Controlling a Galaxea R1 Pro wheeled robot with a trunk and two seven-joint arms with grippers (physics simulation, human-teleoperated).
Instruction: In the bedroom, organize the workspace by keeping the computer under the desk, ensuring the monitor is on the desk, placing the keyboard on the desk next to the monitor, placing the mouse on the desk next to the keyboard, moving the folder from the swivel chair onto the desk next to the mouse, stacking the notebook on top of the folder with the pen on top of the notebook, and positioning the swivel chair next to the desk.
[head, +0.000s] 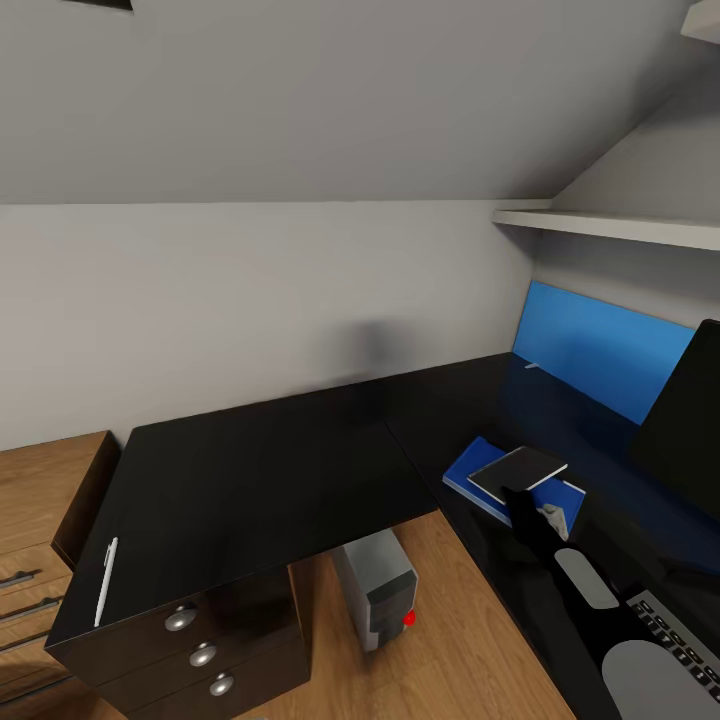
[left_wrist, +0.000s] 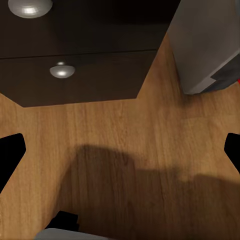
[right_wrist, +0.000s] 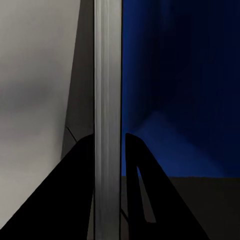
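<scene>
My right gripper (head: 527, 497) is shut on the thin notebook (head: 518, 470), which it holds tilted just over the blue folder (head: 478, 478) on the right wing of the glossy black desk (head: 260, 470). In the right wrist view the notebook (right_wrist: 107, 100) runs edge-on between the black fingers (right_wrist: 80, 190), with the folder (right_wrist: 175, 75) behind it. The white pen (head: 106, 580) lies near the desk's left front corner. The grey computer (head: 378, 590) stands on the floor under the desk. The monitor (head: 688, 420) and keyboard (head: 680, 640) are at the right edge. My left gripper (left_wrist: 120, 150) hangs open over the wooden floor, close to the computer (left_wrist: 205, 45).
Black drawers with silver knobs (head: 202, 655) sit under the desk's left end, and a wooden chest of drawers (head: 40, 540) stands further left. A blue panel (head: 600, 350) backs the desk's right wing, below a white shelf (head: 610, 225) and a sloping ceiling.
</scene>
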